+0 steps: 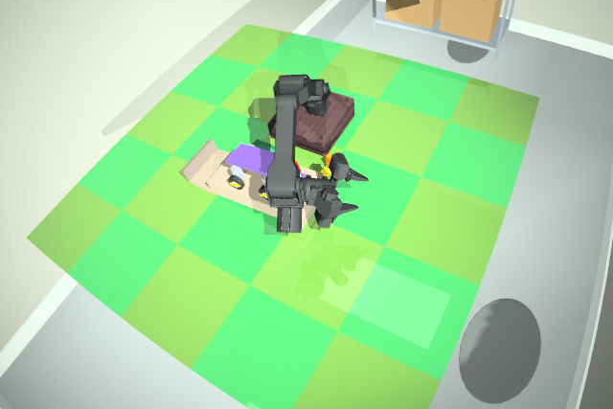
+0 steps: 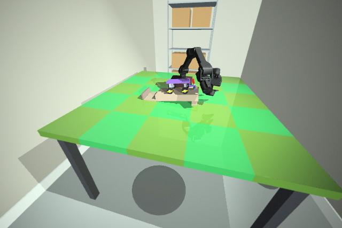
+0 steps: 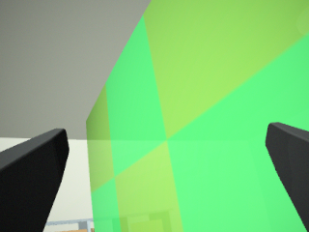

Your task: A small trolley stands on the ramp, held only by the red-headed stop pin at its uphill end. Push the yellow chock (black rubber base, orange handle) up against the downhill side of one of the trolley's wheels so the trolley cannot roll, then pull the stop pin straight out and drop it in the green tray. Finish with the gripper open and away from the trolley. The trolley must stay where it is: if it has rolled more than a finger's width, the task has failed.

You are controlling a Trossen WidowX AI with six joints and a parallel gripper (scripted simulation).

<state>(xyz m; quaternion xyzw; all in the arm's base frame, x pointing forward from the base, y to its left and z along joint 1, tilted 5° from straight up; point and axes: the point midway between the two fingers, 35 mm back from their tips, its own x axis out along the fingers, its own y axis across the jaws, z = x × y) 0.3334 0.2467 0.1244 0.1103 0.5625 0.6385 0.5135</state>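
Note:
The trolley, with a purple deck [image 1: 250, 157] [image 2: 178, 81] and yellow-hubbed wheels, stands on the beige ramp [image 1: 197, 174] [image 2: 171, 97]. The red head of the stop pin [image 1: 297, 166] [image 2: 193, 81] shows at the trolley's uphill end, partly behind the arm in the top view. The yellow chock [image 1: 325, 171] with its orange handle shows just behind the gripper in the top view; its base is hidden. No chock shows at the near-side wheels. My gripper [image 1: 361, 193] [image 3: 169, 137] is open and empty, in the air beyond the ramp's uphill end. I cannot make out the green tray clearly.
The arm stands on a dark reddish-brown block [image 1: 339, 120] behind the ramp. An upright end board [image 1: 198, 159] [image 2: 145, 93] closes the ramp's low end. The arm hangs over the ramp's uphill part. A shelf with boxes [image 1: 470, 11] [image 2: 181, 17] stands beyond the checkered table [image 1: 222, 329] [image 2: 157, 140].

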